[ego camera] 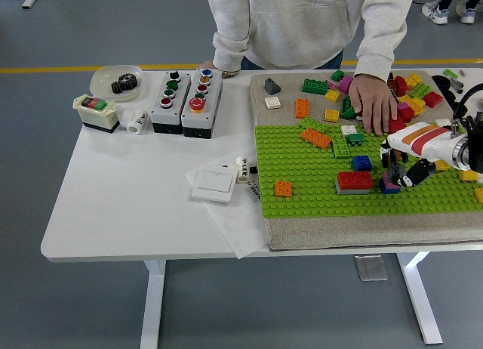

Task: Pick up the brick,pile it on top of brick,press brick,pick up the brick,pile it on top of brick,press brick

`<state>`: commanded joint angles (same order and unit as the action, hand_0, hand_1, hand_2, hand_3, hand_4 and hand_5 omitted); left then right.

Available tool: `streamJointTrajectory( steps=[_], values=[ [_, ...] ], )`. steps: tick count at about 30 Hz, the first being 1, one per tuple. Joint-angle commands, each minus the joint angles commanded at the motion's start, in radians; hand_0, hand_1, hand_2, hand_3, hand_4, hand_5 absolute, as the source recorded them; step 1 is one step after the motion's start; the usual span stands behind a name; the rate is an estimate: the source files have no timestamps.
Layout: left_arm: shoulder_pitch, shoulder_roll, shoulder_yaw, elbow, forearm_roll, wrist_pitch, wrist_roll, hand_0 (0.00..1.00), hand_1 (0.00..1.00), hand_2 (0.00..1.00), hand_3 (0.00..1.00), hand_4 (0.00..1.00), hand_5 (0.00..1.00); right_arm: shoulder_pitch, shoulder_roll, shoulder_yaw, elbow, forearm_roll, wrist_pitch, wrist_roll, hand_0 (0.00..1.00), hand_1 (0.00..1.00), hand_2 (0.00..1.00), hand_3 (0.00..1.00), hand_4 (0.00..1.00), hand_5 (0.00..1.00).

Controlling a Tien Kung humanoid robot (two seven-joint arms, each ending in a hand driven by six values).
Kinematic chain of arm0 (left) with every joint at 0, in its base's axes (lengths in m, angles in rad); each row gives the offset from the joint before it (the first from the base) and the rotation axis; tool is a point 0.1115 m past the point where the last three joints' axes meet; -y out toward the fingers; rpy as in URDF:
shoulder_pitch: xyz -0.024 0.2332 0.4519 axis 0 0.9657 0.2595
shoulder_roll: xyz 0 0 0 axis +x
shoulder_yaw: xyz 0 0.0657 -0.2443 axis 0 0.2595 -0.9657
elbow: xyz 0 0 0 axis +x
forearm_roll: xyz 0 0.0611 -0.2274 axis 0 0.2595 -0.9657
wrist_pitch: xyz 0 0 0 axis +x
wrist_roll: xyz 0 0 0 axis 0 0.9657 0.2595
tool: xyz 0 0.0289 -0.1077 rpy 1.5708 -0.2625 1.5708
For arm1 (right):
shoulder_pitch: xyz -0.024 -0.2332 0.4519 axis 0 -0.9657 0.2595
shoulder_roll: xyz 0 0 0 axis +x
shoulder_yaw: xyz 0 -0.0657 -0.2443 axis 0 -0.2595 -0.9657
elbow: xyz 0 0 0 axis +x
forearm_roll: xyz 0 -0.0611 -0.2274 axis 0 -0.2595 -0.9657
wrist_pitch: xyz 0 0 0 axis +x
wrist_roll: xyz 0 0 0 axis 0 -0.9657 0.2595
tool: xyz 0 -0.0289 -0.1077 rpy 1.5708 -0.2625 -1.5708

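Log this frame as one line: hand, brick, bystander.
right hand: fingers on the magenta-topped brick on green baseplate | red brick: beside it | person's hand: resting on loose brick pile
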<state>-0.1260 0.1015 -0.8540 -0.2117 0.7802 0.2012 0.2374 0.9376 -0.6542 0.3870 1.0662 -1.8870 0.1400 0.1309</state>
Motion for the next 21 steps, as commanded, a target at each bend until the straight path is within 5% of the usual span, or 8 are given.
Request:
streamJointTrajectory(
  steps=[21],
  values=[
    [0.006,0.000,-0.005,-0.001,0.008,0.000,0.004,0.765,0.791,0.781,0.677,0.766,0.634,-0.006,0.000,0.006,0.002,-0.005,-0.004,0.003,0.318,0.453,0.600,0.626,0.891,0.156]
  ],
)
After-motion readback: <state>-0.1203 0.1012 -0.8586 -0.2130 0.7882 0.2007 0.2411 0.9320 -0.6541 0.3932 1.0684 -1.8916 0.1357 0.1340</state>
